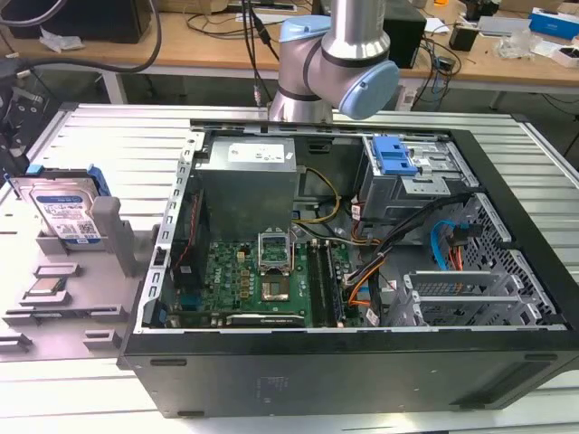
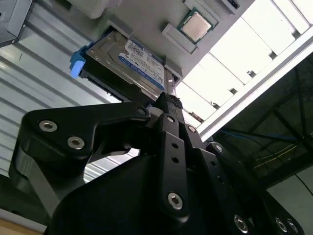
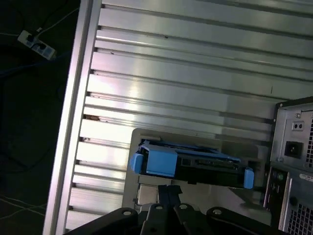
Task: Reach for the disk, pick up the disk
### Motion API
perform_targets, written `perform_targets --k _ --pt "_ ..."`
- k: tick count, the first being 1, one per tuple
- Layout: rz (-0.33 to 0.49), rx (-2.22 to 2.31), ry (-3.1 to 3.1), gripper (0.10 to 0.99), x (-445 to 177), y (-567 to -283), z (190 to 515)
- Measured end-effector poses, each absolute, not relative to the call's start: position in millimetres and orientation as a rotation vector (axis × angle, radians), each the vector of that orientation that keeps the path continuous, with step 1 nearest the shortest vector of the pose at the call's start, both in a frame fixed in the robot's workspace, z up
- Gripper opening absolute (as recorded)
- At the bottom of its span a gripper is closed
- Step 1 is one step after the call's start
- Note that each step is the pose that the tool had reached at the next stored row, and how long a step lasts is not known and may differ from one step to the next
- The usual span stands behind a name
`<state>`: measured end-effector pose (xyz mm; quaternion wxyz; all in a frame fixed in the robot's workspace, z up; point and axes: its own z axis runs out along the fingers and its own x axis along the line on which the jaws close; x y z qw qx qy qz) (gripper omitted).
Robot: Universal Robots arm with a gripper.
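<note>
Disk (image 1: 65,213) leaning on end, long axis near-upright; fingers (image 2: 171,128) apparently closed, empty.

Disk (image 3: 205,165) near end effector (image 3: 169,192)

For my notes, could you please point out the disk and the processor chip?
disk (image 2: 142,61), second wrist view, middle of its printed label.
processor chip (image 2: 196,25), second wrist view, its metal top.
</note>
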<state>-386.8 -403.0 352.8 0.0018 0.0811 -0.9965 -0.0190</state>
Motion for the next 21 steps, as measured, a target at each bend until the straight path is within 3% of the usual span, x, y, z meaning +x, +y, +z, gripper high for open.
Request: perform_targets --k 21 --pt "-0.058 0.702 -3.052 0.106 -386.8 -403.0 352.8"
